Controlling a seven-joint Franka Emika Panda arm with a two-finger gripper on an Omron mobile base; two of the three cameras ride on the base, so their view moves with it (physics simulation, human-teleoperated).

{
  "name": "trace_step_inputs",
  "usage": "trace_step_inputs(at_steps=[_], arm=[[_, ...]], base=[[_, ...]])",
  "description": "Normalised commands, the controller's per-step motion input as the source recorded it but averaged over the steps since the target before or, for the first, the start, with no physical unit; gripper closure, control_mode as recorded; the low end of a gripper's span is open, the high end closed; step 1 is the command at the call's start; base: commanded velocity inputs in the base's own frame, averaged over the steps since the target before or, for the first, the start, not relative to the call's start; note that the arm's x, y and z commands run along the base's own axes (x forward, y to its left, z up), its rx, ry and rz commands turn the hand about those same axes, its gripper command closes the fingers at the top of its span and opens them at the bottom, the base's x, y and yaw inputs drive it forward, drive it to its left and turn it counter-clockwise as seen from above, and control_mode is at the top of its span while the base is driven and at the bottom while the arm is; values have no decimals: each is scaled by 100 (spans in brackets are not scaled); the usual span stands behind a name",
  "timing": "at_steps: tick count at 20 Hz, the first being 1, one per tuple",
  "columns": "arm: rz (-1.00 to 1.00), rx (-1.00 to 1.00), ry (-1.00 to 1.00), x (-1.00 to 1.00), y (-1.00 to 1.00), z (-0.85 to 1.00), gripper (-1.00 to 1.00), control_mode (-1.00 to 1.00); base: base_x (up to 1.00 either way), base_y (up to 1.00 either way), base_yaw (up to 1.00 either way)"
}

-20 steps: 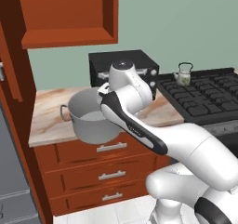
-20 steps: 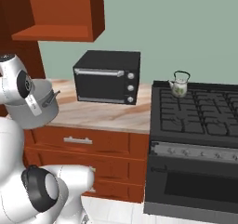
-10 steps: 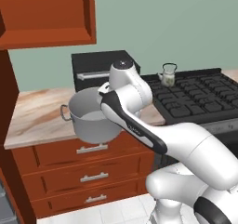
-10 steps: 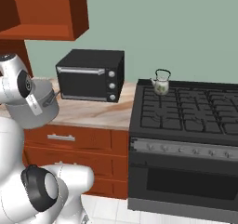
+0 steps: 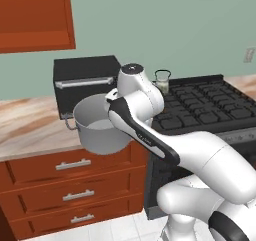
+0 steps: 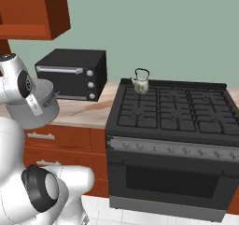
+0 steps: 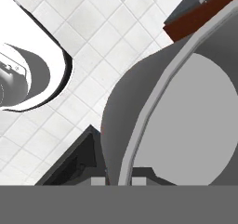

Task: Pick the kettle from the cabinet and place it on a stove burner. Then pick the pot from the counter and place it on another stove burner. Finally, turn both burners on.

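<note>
The grey metal pot [image 5: 100, 131] hangs in the air in front of the counter's [image 5: 30, 130] edge, above the drawers. My gripper [image 7: 118, 181] is shut on its rim, one fingertip inside the wall and one outside. From the right base view the pot [image 6: 43, 111] is partly hidden behind my arm. The small white kettle [image 5: 162, 82] stands upright on the stove's rear left burner [image 6: 140, 83]. The other black grates [image 6: 175, 111] are bare. Part of the reddish-brown cabinet [image 5: 35, 20] shows at the upper left.
A black toaster oven [image 6: 72, 74] sits on the counter just left of the stove. A grey strip of knobs [image 6: 172, 149] runs along the range front. Wooden drawers [image 5: 70, 185] lie under the counter, with white floor tiles [image 7: 93, 46] below the pot.
The whole scene has slid left in both base views, so the base has driven right toward the stove. The pot stays held in the gripper, level with the arm.
</note>
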Motion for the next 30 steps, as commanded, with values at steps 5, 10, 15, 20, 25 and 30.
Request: trace_step_inputs(at_steps=[5,10,15,20,25,30], arm=[[0,0,0,0,0,0,100,100],[0,0,0,0,0,0,100,100],[0,0,0,0,0,0,100,100],[0,0,0,0,0,0,100,100],[0,0,0,0,0,0,100,100],[0,0,0,0,0,0,100,100]], base=[[-1,-59,0],[0,-57,0],[0,-57,1],[0,-57,1],[0,-52,3],[0,-54,3]])
